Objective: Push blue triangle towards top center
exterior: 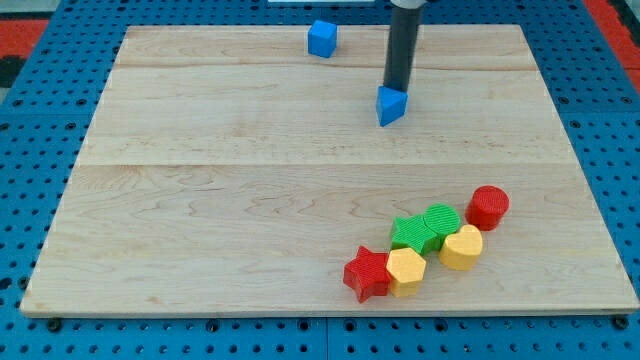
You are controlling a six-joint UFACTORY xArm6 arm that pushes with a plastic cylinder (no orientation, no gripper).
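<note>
Right now my tip (397, 88) meets the top edge of the blue triangle (391, 105), upper middle of the board (200, 200).

Camera view: with no jaws to open or shut, the rod only pushes; it stands on the triangle's far side, so reaching top center likely means circling below it. 1 blue cube (322, 38) sits near the top edge, 6 other blocks close together.

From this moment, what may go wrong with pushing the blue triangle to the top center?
My tip touches the blue triangle on its top side, so pushing from here would likely send it toward the view's bottom. The blue cube sits near the board's top edge; a push drifting left might knock it off.
</note>
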